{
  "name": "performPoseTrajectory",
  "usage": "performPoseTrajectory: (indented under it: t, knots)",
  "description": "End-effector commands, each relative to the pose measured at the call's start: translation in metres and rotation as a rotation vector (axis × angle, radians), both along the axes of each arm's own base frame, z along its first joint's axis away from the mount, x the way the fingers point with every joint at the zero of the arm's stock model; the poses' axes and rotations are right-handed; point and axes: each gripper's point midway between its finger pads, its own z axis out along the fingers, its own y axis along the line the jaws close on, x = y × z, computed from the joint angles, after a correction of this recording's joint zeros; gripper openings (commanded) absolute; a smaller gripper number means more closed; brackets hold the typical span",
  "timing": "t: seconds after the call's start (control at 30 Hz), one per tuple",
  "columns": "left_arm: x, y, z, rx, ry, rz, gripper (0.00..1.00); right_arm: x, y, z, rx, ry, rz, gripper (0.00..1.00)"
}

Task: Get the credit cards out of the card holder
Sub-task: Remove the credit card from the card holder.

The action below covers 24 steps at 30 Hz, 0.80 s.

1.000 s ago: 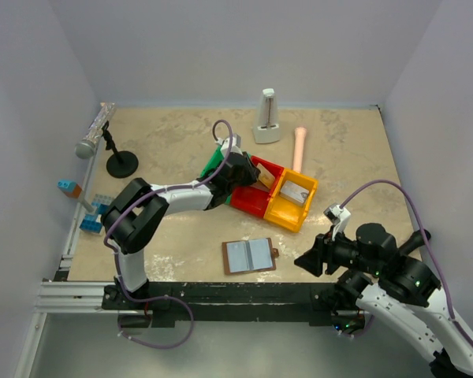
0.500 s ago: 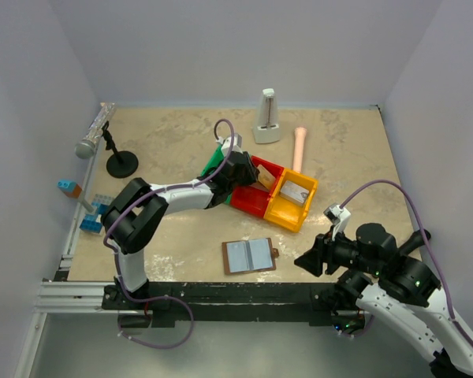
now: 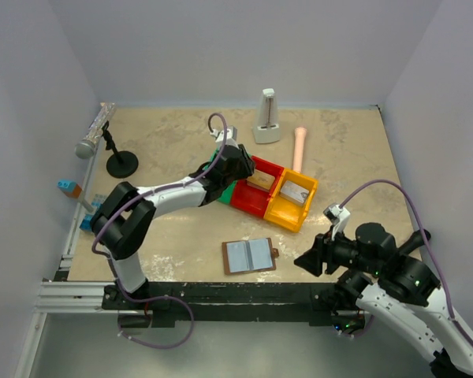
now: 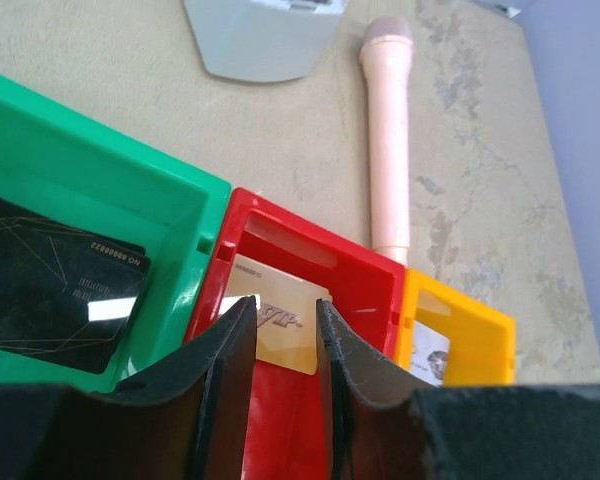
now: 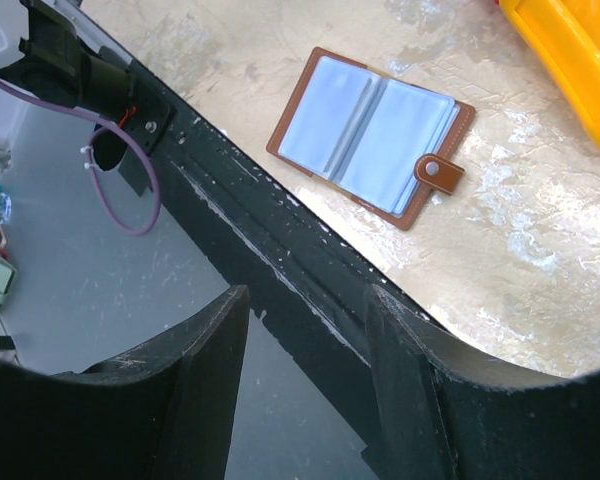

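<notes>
The card holder (image 3: 250, 256) lies open and flat on the table (image 3: 165, 150), near its 6 o'clock edge, with its tab pointing to 3 o'clock. At the holder's 3 o'clock the right gripper (image 3: 309, 261) hovers with fingers spread and empty. At its 12 o'clock the left gripper (image 4: 285, 340) hangs over the red bin (image 4: 370, 290), fingers slightly parted and grasping nothing. A tan card (image 4: 280, 312) lies in the bin below.

Black card (image 4: 50, 290), tan card (image 4: 280, 325): print too small, illegible.
</notes>
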Motion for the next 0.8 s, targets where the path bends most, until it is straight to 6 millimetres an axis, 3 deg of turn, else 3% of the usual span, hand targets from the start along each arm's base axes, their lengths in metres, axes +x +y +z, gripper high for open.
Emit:
performPoseTrajectory:
  t: [0.0, 0.13, 0.23, 0.37, 0.53, 0.67, 0.77]
  knots:
    - [-0.005, 0.006, 0.075, -0.097, -0.136, -0.009, 0.35, 0.009, 0.0, 0.002, -0.011, -0.028, -0.024, 0.55]
    - [-0.038, 0.033, 0.099, -0.116, -0.149, 0.013, 0.35, 0.013, 0.003, -0.005, -0.026, -0.01, -0.03, 0.54]
    - [-0.074, 0.057, 0.096, -0.065, -0.134, 0.034, 0.36, 0.016, 0.006, -0.014, -0.045, 0.021, -0.032, 0.54]
    - [-0.132, 0.082, 0.058, 0.097, -0.096, 0.042, 0.36, 0.019, 0.014, -0.027, -0.078, 0.068, -0.02, 0.53]
    - [-0.2, 0.092, 0.007, 0.244, -0.018, -0.034, 0.37, 0.021, 0.026, -0.046, -0.177, 0.108, 0.015, 0.55]
    - [-0.232, 0.108, -0.022, 0.314, 0.07, -0.033, 0.38, 0.03, 0.03, -0.066, -0.324, 0.138, -0.02, 0.61]
    - [-0.245, 0.123, -0.043, 0.27, 0.147, 0.0, 0.41, 0.041, 0.031, -0.082, -0.406, 0.179, -0.081, 0.64]
